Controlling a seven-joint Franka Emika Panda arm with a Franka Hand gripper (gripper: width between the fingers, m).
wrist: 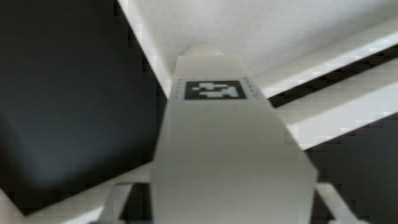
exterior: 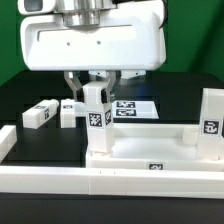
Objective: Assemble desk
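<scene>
Table (exterior: 25, 92): flat black. Backdrop (exterior: 10, 50): green.
Tabletop (exterior: 150, 148): plain white, with a small black-and-white tag on its near rim.
Middle leg (exterior: 95, 135): white with a black-and-white square tag. The wrist view shows it greyer in shade.
Two lying legs (exterior: 38, 114) and the end leg (exterior: 212, 112): white, tagged alike.
Marker board (exterior: 133, 108): white with black printed squares.
Hand (exterior: 92, 90): white casing.

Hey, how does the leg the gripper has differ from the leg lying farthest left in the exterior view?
The held leg stands upright; the loose leg lies on its side. The held leg is on the tabletop, at a corner; the loose leg rests on the black table, apart from it. The gripper clamps the held leg; the loose leg is free. Both are white blocks with black-and-white tags.
</scene>
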